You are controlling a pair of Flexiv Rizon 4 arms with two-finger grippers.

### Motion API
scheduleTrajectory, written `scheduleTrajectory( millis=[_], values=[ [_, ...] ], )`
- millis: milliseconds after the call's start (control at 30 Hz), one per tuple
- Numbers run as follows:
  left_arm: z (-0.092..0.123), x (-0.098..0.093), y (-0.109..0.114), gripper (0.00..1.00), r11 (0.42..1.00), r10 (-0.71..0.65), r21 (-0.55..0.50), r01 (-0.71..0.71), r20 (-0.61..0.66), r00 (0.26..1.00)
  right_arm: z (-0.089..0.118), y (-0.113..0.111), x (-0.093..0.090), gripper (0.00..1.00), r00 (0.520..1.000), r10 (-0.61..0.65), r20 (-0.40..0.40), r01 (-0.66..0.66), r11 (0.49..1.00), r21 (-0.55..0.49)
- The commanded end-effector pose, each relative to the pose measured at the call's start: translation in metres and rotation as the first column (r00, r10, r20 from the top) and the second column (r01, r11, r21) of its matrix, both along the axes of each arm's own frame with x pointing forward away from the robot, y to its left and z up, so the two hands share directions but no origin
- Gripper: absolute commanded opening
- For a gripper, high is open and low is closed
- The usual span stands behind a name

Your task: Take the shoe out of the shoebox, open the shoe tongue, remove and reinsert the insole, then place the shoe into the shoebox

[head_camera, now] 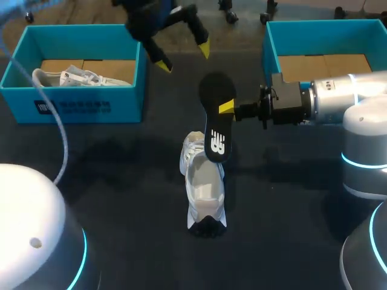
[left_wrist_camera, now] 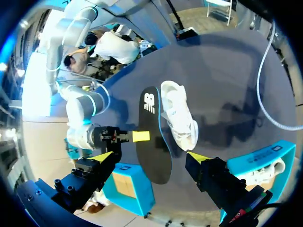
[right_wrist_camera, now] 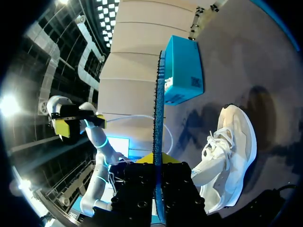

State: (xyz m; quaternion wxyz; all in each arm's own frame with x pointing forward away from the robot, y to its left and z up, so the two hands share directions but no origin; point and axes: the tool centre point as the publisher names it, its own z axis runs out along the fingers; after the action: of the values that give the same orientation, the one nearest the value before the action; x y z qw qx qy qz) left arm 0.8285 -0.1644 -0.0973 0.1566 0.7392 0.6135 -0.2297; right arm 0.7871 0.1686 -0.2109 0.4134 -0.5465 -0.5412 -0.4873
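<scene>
The right pincer [head_camera: 227, 109] is clenched on one edge of the black insole [head_camera: 215, 127], holding it over the white shoe [head_camera: 204, 193] in the middle of the surface [head_camera: 121, 181]. The left pincer [head_camera: 183, 57] hovers released, farther back. Nothing steadies the shoe, so a push from the insole could slide or tip it. The narrow edge grip may also let the insole twist and snag on the tongue.
</scene>
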Motion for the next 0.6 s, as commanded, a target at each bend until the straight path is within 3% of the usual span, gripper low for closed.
scheduleTrajectory(
  millis=[33,133,200,233,400,600],
  values=[
    [-0.008,-0.006,0.013,1.0,0.974,0.032,-0.226,-0.033,-0.008,0.999,-0.001,0.002,0.0,0.0,1.0,-0.002,0.001,0.002,1.0,-0.001],
    [-0.008,-0.006,0.013,1.0,0.974,0.032,-0.226,-0.033,-0.008,0.999,-0.001,0.002,0.0,0.0,1.0,-0.002,0.001,0.002,1.0,-0.001],
    [-0.02,-0.006,0.019,1.0,0.952,0.052,-0.299,-0.07,-0.066,0.996,-0.001,0.002,0.0,0.0,1.0,-0.002,0.001,0.002,1.0,-0.001],
    [-0.025,-0.008,0.023,1.0,0.93,0.051,-0.363,-0.059,-0.032,0.998,-0.001,0.002,0.0,0.0,1.0,-0.002,0.001,0.002,1.0,-0.001],
    [-0.048,-0.009,0.044,1.0,0.761,0.044,-0.625,-0.174,-0.219,0.975,-0.001,0.002,0.0,0.0,1.0,-0.002,0.001,0.002,1.0,-0.001],
    [-0.048,-0.009,0.044,1.0,0.761,0.044,-0.625,-0.174,-0.219,0.975,-0.001,0.002,0.0,0.0,1.0,-0.002,0.001,0.002,1.0,-0.001]
  ],
)
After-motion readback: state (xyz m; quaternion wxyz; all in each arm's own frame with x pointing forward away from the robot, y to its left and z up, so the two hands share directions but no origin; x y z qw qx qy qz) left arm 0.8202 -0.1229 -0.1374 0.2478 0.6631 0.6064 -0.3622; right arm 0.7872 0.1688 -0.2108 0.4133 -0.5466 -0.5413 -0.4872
